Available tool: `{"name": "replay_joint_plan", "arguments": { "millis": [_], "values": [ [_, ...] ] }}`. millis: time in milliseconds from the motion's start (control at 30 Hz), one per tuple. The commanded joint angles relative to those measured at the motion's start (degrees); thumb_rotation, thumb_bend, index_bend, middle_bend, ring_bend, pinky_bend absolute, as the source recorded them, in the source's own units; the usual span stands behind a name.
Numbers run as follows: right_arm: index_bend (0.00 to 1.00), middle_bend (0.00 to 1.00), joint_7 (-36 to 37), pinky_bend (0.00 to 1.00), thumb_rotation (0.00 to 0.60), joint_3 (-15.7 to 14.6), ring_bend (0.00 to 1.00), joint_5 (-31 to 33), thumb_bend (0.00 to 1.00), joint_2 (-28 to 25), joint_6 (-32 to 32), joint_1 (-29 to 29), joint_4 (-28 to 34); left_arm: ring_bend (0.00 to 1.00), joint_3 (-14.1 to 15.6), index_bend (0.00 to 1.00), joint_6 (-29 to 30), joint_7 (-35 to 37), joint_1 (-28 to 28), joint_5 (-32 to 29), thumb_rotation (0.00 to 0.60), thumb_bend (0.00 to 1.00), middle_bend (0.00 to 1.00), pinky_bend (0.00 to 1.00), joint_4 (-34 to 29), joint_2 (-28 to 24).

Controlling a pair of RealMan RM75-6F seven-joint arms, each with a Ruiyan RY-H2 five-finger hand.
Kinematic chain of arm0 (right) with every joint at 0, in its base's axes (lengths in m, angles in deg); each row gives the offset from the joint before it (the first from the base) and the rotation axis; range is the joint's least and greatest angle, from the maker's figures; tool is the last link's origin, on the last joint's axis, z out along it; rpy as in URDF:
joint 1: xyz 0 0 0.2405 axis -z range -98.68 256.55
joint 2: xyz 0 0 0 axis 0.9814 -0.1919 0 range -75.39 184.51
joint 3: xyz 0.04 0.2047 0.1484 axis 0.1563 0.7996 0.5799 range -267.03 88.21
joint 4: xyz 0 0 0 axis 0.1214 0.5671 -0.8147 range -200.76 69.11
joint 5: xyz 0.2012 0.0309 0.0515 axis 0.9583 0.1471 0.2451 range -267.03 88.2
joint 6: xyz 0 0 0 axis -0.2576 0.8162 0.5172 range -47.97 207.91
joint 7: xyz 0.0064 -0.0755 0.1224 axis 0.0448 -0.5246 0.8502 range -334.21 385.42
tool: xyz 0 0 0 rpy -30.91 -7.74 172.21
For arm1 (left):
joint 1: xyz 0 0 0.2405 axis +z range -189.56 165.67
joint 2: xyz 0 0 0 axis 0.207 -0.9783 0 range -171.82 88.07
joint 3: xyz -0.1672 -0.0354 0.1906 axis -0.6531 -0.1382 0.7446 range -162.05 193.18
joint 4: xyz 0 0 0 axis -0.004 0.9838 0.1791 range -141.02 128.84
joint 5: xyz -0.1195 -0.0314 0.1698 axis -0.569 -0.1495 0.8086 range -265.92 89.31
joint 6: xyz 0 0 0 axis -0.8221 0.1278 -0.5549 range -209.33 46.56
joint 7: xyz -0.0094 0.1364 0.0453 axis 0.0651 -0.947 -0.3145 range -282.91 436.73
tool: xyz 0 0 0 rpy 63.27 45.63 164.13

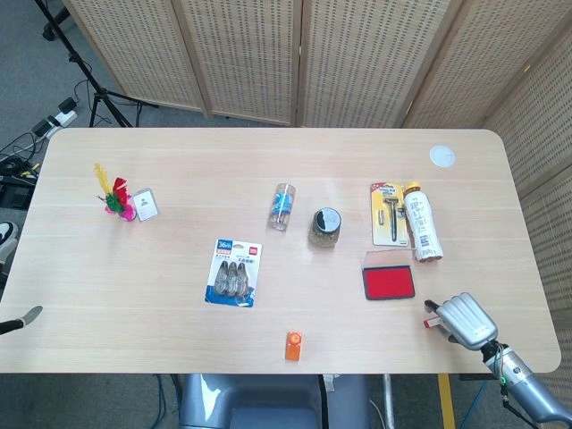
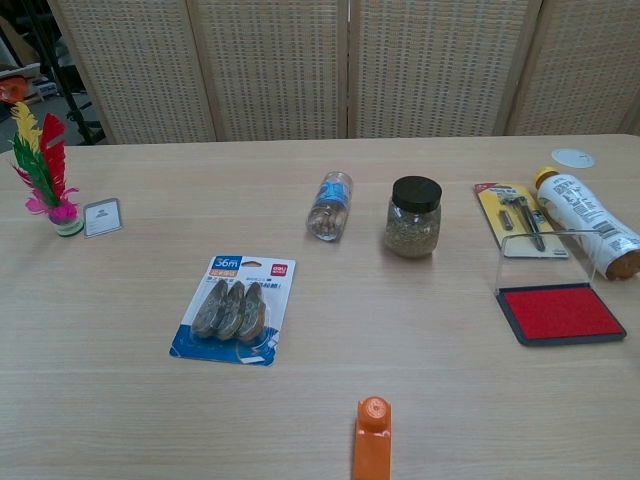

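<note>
Here the right robot hand [image 1: 466,322] sits over the near right corner of the bench [image 1: 134,268], seen only in the head view. Its back faces the camera, and its fingers [image 1: 440,310] point toward the red stamp pad [image 1: 388,281]; whether they are spread or closed cannot be told from this angle. Nothing is visibly held. A small red-and-white piece shows at the fingertips, too small to identify.

The red stamp pad is the nearest item to the right robot hand, lying just beyond it with its clear lid [image 2: 540,252] raised at the far edge. All other positions are given relative to this pad:

- Just behind the pad: a carded razor pack [image 1: 386,214], with a white bottle [image 1: 422,222] on its side touching the pack's right edge.
- Further behind, near the far right corner: a white disc [image 1: 441,156].
- Left of the pad: a black-lidded jar [image 2: 413,217], upright, and beyond it a small clear bottle [image 2: 329,205] lying down.
- Further left and nearer: a blue blister pack [image 2: 233,309].
- Near-left of the pad, at the front edge: an orange cap-topped item [image 2: 372,436].
- Far left: a feather shuttlecock [image 2: 45,170] with a small card [image 2: 102,217] beside it.

At the left frame edge of the head view a thin dark tip [image 1: 20,321] shows; the left robot hand itself cannot be made out.
</note>
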Motion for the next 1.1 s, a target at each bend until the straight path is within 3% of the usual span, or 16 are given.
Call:
{"name": "replay_joint_plan", "arguments": {
  "millis": [33, 700, 1100],
  "values": [
    [0.46, 0.96, -0.3, 1.00, 0.600, -0.1, 1.00, 0.3, 0.34, 0.3, 0.2, -0.1, -0.5, 0.00, 0.0, 0.00, 0.0, -0.1, 0.0, -0.1, 0.600, 0.00, 0.00, 0.00, 0.0, 0.1],
    [0.49, 0.96, -0.6, 1.00, 0.600, -0.8, 1.00, 1.5, 0.44, 1.0, 2.1, -0.8, -1.8, 0.00, 0.0, 0.00, -0.3, -0.3, 0.0, -0.4, 0.600, 0.00, 0.00, 0.00, 0.0, 0.2],
    [0.54, 0.96, -0.7, 1.00, 0.600, -0.4, 1.00, 1.9, 0.44, 1.0, 0.2, -0.5, -1.5, 0.00, 0.1, 0.00, -0.3, 0.1, 0.1, -0.2, 0.600, 0.00, 0.00, 0.00, 0.2, 0.1]
  ]
}}
